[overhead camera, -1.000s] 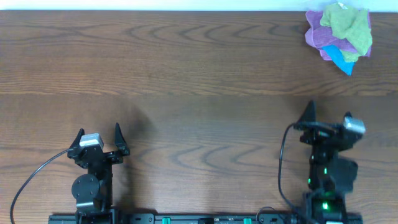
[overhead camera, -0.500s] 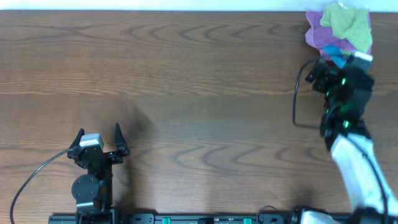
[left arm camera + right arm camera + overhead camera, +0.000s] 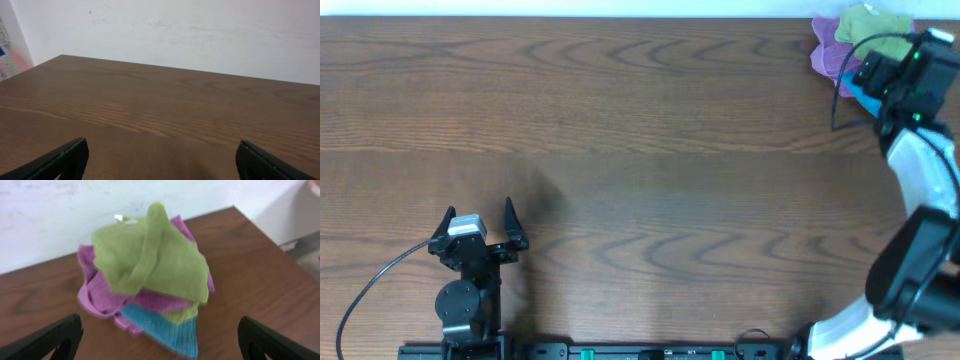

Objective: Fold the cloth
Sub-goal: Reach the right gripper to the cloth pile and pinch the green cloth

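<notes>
My right gripper [image 3: 160, 330] hung with its jaws spread wide and nothing between them, one finger out at each edge of my view. Dead ahead and a little below, centred in that gap and near but untouched, sat a heap of three rags, and the cloth [image 3: 155, 265] I was to fold was the green one on top. It was bunched up, so it had no clean long axis. The nearest thing to one was a raised fold running away from me, up toward the small white tag [image 3: 119, 217] at its far side.

Beneath it the purple cloth [image 3: 92, 295] spread out toward the finger at the left of my view. The blue cloth [image 3: 170, 330] lay lowest, with its corner poking back at me, closest of all to the jaws. I judged that a low bite would catch blue or purple first, so the grip wanted to come in high, onto the green fold alone.

Past the heap the table [image 3: 40, 315] ran out quickly: its corner fell away to the right of the jaws, and the wall [image 3: 50, 210] rose just behind.

My left gripper [image 3: 479, 212] was well apart, back at the near left, with its jaws also spread and empty and only bare wood before it. The right arm was plainly the nearer one.
</notes>
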Robot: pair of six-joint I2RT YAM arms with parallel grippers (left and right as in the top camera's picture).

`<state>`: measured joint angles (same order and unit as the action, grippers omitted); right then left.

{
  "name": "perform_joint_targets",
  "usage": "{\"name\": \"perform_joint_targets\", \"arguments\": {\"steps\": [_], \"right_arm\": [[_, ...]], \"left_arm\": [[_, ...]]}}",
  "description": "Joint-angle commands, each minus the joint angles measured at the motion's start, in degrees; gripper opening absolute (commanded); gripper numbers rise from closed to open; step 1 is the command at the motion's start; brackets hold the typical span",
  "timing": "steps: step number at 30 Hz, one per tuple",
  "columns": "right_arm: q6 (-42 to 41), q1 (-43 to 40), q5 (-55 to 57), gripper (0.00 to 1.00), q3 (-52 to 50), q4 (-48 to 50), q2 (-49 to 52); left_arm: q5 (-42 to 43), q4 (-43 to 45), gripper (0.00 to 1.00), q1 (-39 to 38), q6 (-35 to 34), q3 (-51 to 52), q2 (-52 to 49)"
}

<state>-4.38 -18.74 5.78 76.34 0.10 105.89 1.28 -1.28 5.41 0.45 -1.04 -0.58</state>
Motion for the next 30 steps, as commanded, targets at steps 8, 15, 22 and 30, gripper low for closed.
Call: {"name": "perform_joint_targets", "arguments": {"steps": [8, 15, 22, 30], "right_arm": [[1.44, -1.49, -3.76, 0.99, 17.84, -3.34, 15.39], [-1.42, -1.53, -7.85, 0.83, 24.11, -3.13, 20.92], [-3.30, -1.53, -10.21, 0.20, 24.87, -2.95, 21.53], [-3.28, -1.29, -18.82, 0.01, 24.96, -3.45, 20.41]], "left_arm": [[-1.25, -3.19, 0.95, -0.20, 0.87, 0.74, 0.35], [-1.25, -3.19, 0.95, -0.20, 0.87, 0.74, 0.35], [-1.25, -3.19, 0.95, -0.20, 0.87, 0.74, 0.35], [-1.25, -3.17, 0.95, -0.20, 0.87, 0.74, 0.35]]}}
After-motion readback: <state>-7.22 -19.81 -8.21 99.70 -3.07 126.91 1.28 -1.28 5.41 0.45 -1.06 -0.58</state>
